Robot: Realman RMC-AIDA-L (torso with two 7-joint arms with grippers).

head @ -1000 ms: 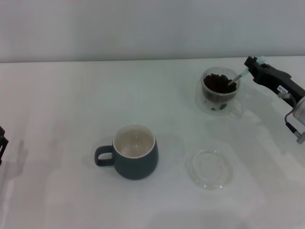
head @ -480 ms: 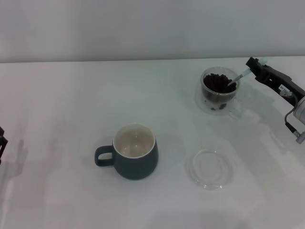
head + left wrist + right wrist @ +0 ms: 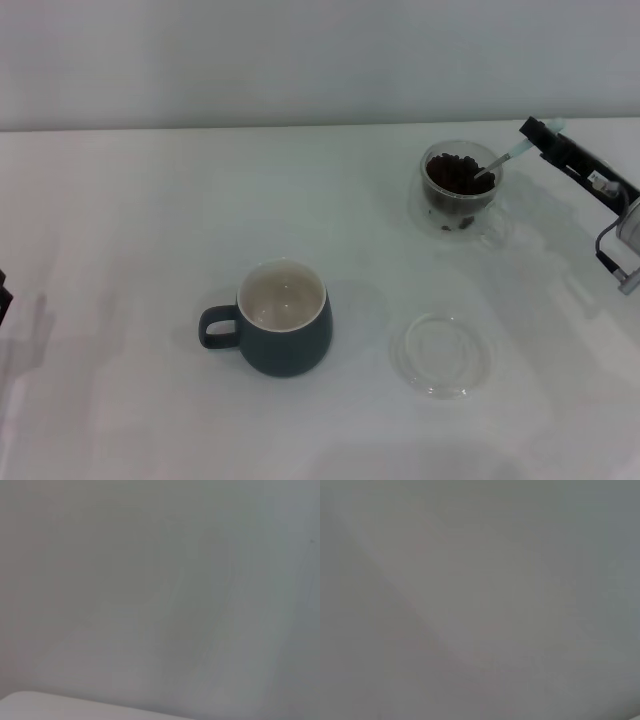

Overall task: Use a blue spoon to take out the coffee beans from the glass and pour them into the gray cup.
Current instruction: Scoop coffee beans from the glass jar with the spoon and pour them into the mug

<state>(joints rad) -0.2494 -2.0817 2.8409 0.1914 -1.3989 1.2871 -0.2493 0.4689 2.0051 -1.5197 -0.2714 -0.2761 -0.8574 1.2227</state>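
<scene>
The glass [image 3: 461,193] stands at the back right of the table, filled with coffee beans [image 3: 455,174]. The blue spoon [image 3: 503,157] has its metal bowl down in the beans and its pale handle slanting up to the right. My right gripper [image 3: 538,131] is shut on the handle's end, just right of the glass. The gray cup [image 3: 279,318] stands in the middle front, handle to the left, its cream inside bare. My left gripper [image 3: 3,300] only shows as a dark tip at the left edge. Both wrist views show mostly plain grey.
A flat clear glass saucer [image 3: 443,353] lies right of the gray cup, in front of the glass. The white table [image 3: 150,220] ends at a pale wall behind.
My right arm has tilted and drawn slightly to the right, with the spoon handle flatter. The spoon bowl stays in the beans. The left gripper tip has slipped further out of view.
</scene>
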